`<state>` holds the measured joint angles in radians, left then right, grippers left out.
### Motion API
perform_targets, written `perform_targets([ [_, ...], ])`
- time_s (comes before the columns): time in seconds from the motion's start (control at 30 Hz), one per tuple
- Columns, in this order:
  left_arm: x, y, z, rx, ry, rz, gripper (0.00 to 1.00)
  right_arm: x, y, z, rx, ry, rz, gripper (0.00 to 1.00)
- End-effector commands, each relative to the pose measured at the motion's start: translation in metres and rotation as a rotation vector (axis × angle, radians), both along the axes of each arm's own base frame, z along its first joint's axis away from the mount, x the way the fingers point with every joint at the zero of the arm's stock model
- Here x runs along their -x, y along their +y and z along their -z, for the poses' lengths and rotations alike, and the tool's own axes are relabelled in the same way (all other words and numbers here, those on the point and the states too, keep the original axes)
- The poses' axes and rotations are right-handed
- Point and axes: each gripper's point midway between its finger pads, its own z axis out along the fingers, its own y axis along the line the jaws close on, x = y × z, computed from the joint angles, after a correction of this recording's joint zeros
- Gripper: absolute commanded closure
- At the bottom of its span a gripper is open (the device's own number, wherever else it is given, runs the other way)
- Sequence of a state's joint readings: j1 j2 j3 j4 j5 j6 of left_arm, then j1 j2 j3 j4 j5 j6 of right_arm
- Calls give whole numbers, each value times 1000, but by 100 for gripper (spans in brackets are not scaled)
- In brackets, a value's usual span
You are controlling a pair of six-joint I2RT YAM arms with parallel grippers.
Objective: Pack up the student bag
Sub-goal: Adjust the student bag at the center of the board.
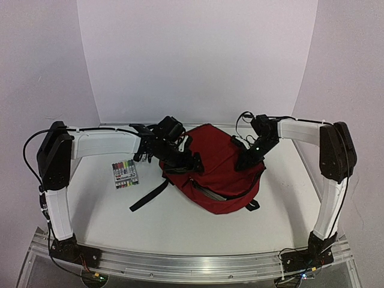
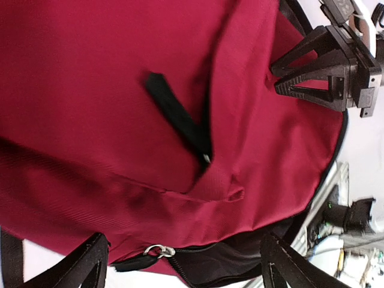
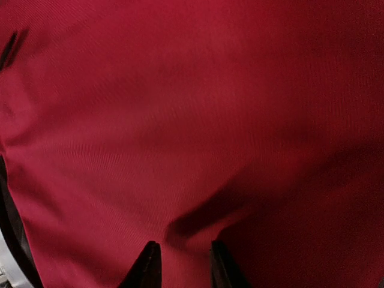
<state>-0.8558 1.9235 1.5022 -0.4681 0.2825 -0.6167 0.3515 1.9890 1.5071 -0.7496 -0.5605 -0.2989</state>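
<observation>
I see the student bag (image 1: 216,165) lying flat mid-bench (image 1: 180,222), its long axis running far-left to near-right and its zip opening facing near. The left tool (image 2: 186,270) is spread wide over it. The right tool (image 3: 183,264) opens over its fabric.

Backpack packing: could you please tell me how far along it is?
Done: the backpack has its zip partly open. In hand: nothing; the right gripper opens over its red fabric while the left gripper hovers open over the zip. Left: the pack of markers lies beside the backpack, not yet inside.
</observation>
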Motion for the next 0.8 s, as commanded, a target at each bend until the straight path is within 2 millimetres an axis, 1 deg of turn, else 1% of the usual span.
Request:
perform_targets([
  [0.0, -10, 20, -28, -20, -80, -86, 12, -30, 12, -25, 8, -121, 15, 67],
  [0.07, -8, 21, -28, -26, -80, -78, 12, -25, 5, -41, 46, -153, -35, 65],
  [0.17, -2, 12, -35, -17, -88, -11, 13, -5, -17, -63, 126, -173, -137, 65],
  [0.23, 6, 1, -43, -12, -124, 53, 13, 15, -32, -69, 180, -146, -189, 67],
  [0.33, 10, -5, -48, -9, -145, 84, 14, 47, -50, -66, 233, -93, -259, 73],
  [0.4, 10, -5, -46, -9, -145, 83, 14, 62, -57, -57, 253, -56, -282, 77],
  [0.47, 9, -4, -45, -12, -148, 76, 14, 69, -60, -44, 264, -20, -280, 79],
  [0.6, 10, -2, -39, -21, -131, 63, 14, 54, -47, -20, 252, 2, -223, 81],
  [0.67, 11, 0, -36, -26, -127, 57, 13, 51, -38, -7, 255, 11, -213, 81],
  [0.77, 14, 6, -34, -42, -124, 55, 12, 48, -31, 8, 278, 5, -211, 81],
])
